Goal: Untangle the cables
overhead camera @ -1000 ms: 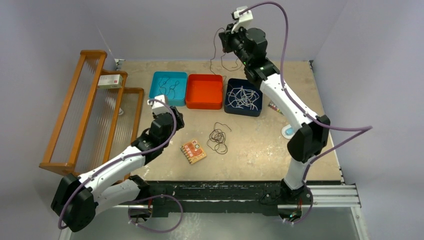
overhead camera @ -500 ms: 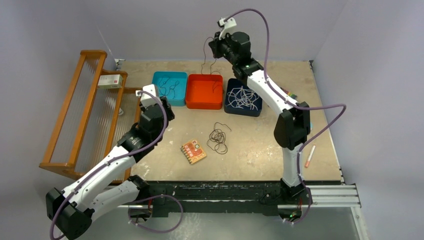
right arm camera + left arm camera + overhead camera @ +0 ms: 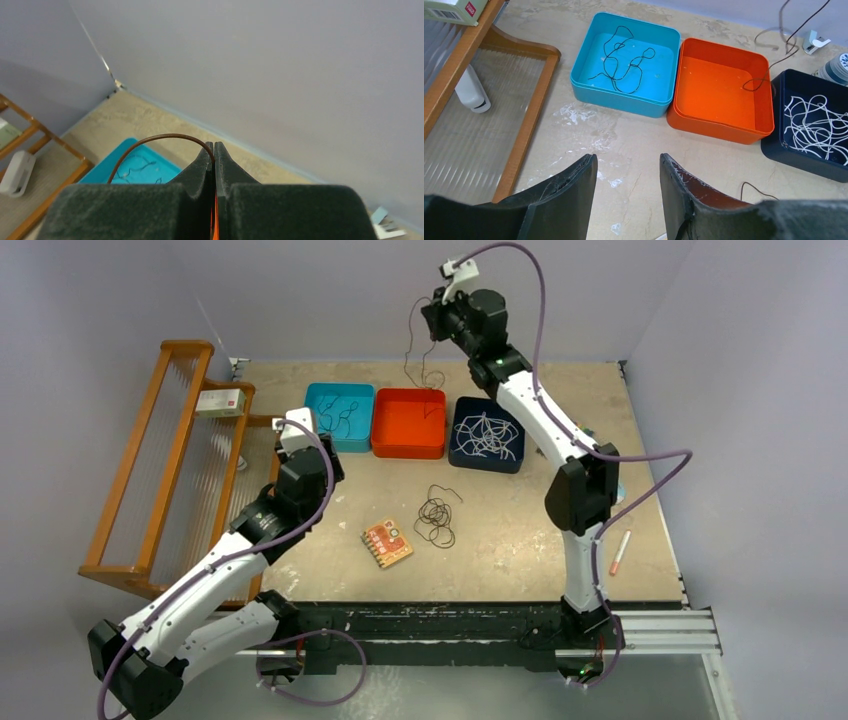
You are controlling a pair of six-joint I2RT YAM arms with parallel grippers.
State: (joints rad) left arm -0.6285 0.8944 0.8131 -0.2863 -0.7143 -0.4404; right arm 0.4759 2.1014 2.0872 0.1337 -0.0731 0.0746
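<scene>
While right tool (image 3: 214, 146) clamps a dark cable (image 3: 170, 134) over orange bin (image 3: 719, 82), left tool (image 3: 627, 161) spread apart, empty

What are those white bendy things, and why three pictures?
Those are robot arms, a left arm and a right arm, on a table. One picture looks down from above. The other two come from a camera on each wrist, showing that arm's fingers up close. Three boxes stand there: a blue box with a black cable, an orange box, and a dark box of white cables. A coil of cable, an orange card and a pen lie loose. A wooden rack stands left. The right gripper is pinched shut on a thin brown cable, which dangles toward the orange box. The left gripper is open and empty.
</scene>
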